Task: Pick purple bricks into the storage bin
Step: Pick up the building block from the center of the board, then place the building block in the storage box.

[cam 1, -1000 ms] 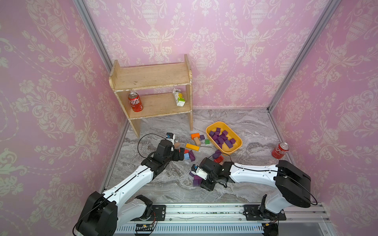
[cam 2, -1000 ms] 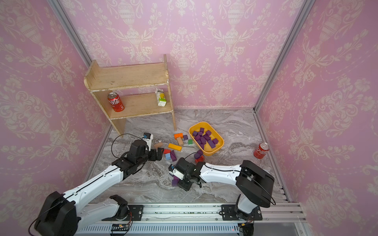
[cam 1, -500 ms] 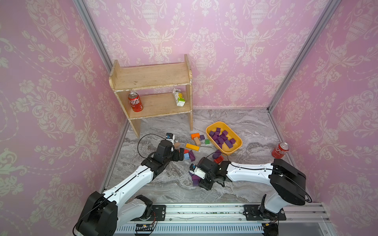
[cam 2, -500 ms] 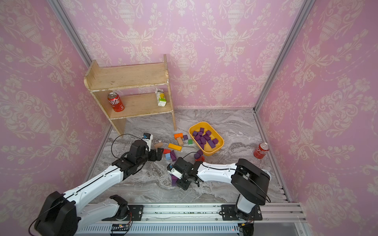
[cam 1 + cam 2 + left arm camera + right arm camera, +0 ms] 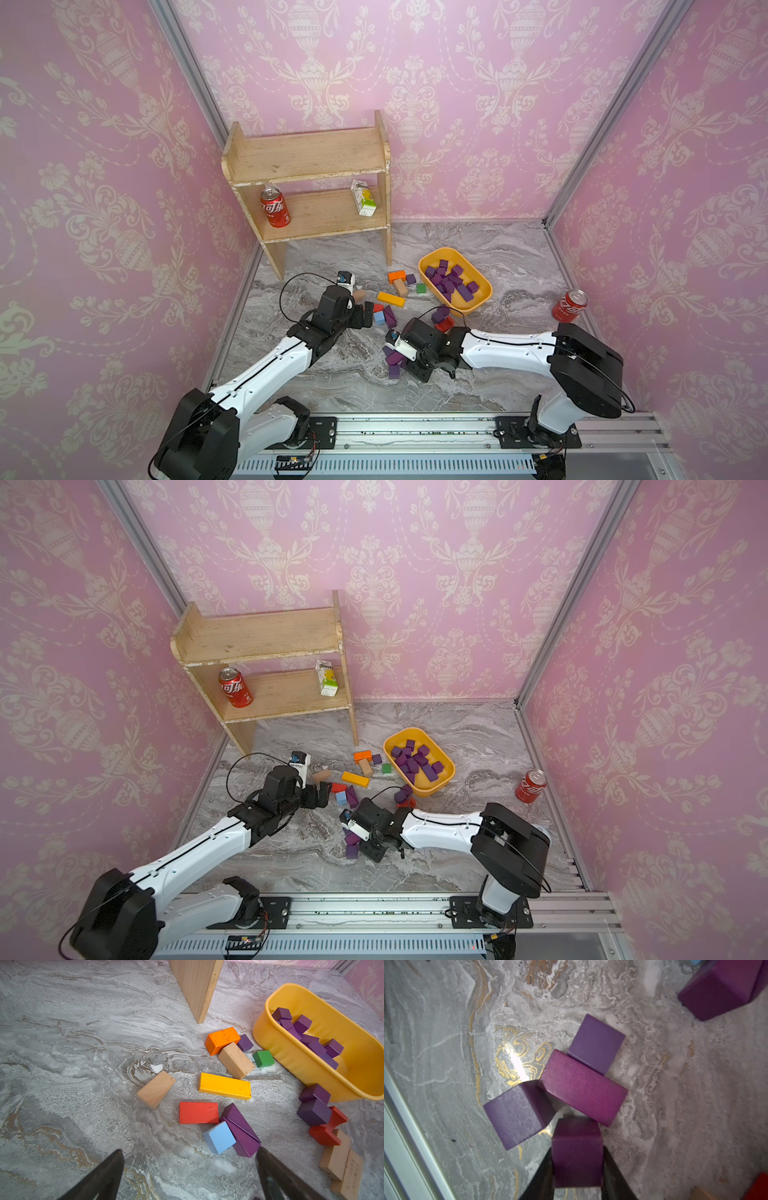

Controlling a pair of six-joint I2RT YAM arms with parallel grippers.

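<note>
At lower centre we clench our right hand on one purple brick, likely bound for the storage bin; our left hand hovers released.

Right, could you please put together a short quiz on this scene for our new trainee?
1. True or false: the right pincer is closed on a purple brick.
2. What stands on the lower board of the wooden shelf?
A. a red can and a carton
B. a green block
C. the yellow bin
3. Fill in: the left pincer is ___ and holds nothing.
Key: 1 true; 2 A; 3 open.
</note>
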